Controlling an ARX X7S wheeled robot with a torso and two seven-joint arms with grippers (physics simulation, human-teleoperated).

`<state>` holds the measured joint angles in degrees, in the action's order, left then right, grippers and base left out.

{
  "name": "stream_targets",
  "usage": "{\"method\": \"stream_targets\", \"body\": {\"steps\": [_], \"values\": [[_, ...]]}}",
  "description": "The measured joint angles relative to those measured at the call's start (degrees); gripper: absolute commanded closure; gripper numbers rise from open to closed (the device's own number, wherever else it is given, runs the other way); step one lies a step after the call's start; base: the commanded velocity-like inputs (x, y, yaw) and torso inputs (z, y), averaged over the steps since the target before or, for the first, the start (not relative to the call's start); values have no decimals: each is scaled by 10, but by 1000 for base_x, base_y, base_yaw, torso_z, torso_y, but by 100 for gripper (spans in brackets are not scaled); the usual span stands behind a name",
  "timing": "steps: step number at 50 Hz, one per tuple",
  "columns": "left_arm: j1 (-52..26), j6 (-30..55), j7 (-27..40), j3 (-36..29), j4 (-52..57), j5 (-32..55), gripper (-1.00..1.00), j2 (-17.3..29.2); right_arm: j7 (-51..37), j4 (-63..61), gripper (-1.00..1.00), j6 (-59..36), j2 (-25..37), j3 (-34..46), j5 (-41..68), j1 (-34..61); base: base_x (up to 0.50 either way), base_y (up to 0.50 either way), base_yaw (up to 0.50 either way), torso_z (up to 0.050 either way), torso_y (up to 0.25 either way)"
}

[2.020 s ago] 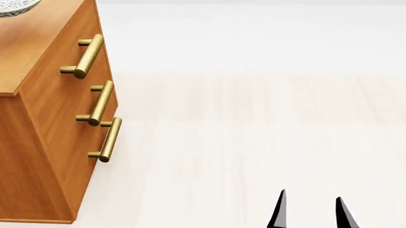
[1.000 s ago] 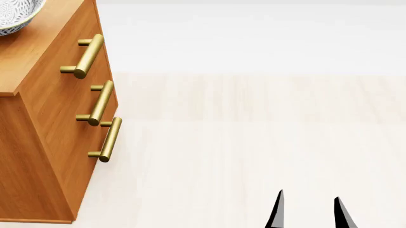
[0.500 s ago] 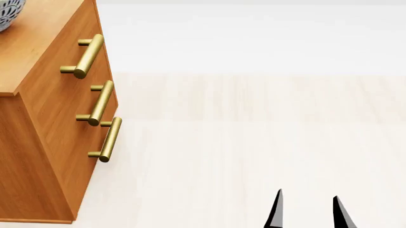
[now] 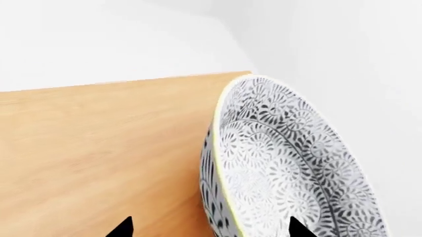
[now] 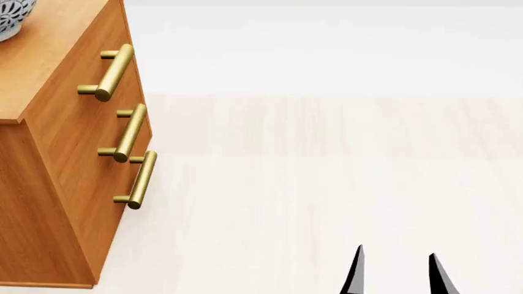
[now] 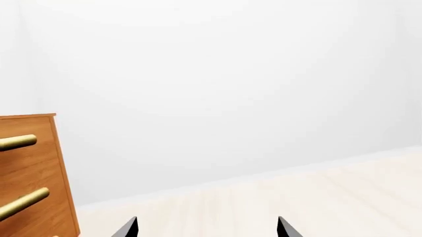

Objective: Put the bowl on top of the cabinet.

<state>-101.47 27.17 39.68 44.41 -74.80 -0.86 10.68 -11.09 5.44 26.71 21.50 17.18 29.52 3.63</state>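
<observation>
The bowl (image 4: 290,163), white with a grey-black floral pattern and a pale rim, sits on the light wood top of the cabinet (image 4: 99,148). In the head view only a sliver of the bowl (image 5: 10,18) shows, at the top left corner over the cabinet (image 5: 73,153). My left gripper (image 4: 211,228) is open, its two black tips set wide apart on either side of the bowl's rim, one inside and one outside. My right gripper (image 5: 395,272) hangs open and empty over the floor, far from the cabinet.
Three brass bar handles (image 5: 110,72) stick out from the cabinet's front. Pale wood floor (image 5: 327,184) stretches to the right, with a white wall behind. The cabinet's edge (image 6: 26,173) shows in the right wrist view.
The bowl came down onto the cabinet top, slid left toward the picture's edge, and now shows slightly more again. The right gripper has hardly moved.
</observation>
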Motion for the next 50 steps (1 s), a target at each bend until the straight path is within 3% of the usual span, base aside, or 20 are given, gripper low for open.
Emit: {"method": "stream_targets", "body": {"steps": [19, 34, 50], "values": [[-34, 22, -43, -44, 8, -16, -100, -19, 1, 5, -100, -3, -2, 5, -2, 6, 0, 0, 0, 0, 0], [-22, 127, -55, -95, 173, -40, -100, -76, 0, 5, -100, -4, -1, 8, -4, 7, 0, 0, 0, 0, 0], [21, 221, -26, -253, 325, 78, -100, -99, -3, 2, -100, -3, 0, 10, -6, 5, 0, 0, 0, 0, 0]]}}
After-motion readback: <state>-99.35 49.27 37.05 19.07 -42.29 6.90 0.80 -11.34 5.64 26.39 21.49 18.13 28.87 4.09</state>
